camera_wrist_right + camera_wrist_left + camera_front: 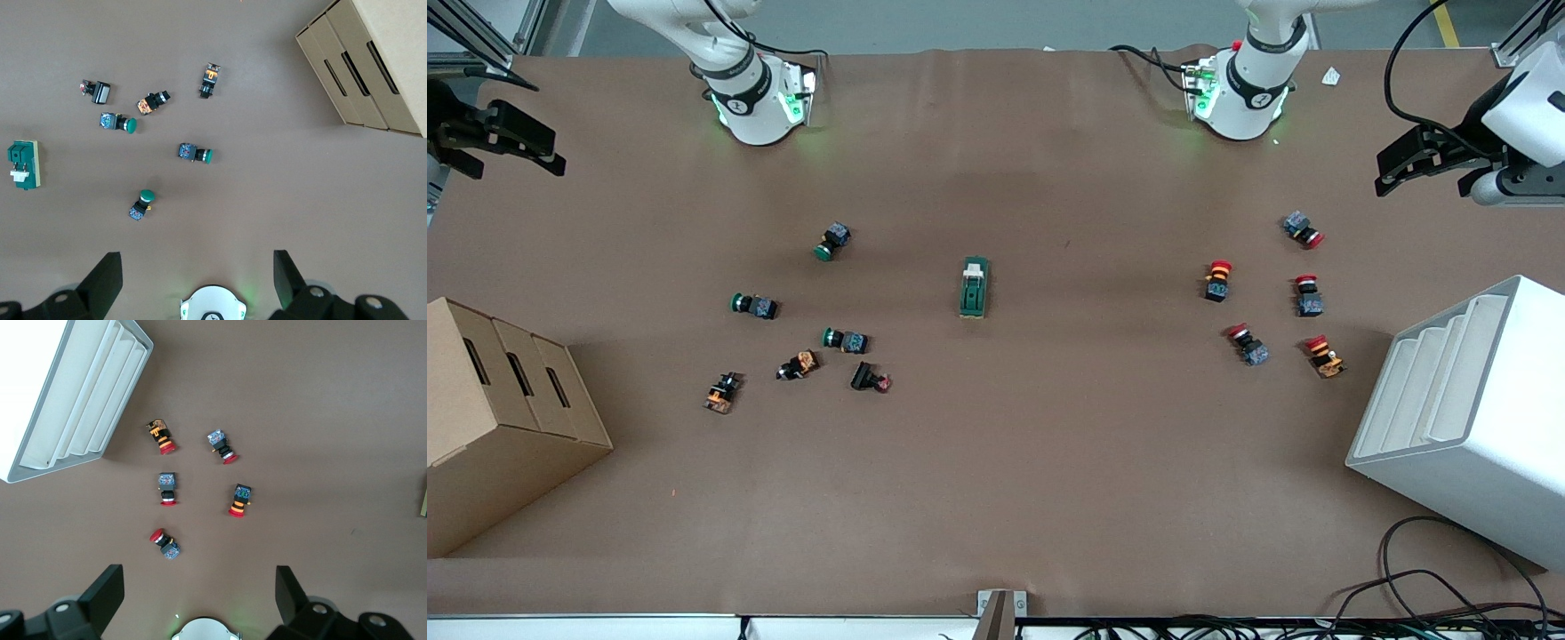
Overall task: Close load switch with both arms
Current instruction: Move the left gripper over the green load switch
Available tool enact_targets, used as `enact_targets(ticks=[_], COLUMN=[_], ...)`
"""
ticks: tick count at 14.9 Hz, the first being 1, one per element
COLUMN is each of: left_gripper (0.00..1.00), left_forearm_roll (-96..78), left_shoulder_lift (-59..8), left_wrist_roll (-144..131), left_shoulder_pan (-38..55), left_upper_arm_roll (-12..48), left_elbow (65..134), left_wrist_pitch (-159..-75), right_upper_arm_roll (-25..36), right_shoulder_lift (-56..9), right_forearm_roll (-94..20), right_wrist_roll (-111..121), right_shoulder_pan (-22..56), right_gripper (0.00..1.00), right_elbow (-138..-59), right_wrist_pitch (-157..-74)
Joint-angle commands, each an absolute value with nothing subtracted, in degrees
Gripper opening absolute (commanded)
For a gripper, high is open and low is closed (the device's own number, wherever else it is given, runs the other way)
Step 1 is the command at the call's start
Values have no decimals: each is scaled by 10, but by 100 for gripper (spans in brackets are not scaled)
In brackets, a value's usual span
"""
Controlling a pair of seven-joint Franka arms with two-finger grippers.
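Jaws stand wide on both grippers. Left gripper [1423, 169] hangs high over the left arm's end of the bench [1049, 462], right gripper [503, 142] over the right arm's end. Load switch [975, 287] lies mid-bench, untouched, between 5 red push buttons [1218, 280] and 3 green push buttons [834, 241].
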State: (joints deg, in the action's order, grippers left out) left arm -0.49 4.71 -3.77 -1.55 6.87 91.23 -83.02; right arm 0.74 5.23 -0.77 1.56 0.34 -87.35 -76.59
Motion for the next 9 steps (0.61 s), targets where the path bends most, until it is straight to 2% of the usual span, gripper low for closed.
enact_targets(ticks=[1, 3, 6, 9], left_gripper=[100, 100, 100, 100], left_forearm_roll=[1, -1, -3, -14], left_shoulder_lift=[46, 36, -24, -58], left_wrist_roll=[-46, -44, -46, -76], left_shoulder_pan=[-16, -18, -11, 3], left_upper_arm_roll=[71, 69, 70, 88], left_elbow=[902, 891, 828, 831], left_wrist_pitch=[-828, -828, -827, -860], right_upper_arm_roll=[8, 8, 9, 10], right_shoulder_lift=[62, 62, 62, 62], right_forearm_roll=[3, 4, 4, 4], right_wrist_roll=[19, 15, 11, 11], right_shoulder_pan=[4, 4, 4, 3], right_gripper=[100, 100, 100, 100], right_elbow=[-882, -882, -882, -882], right_wrist_pitch=[-772, -771, -768, -771])
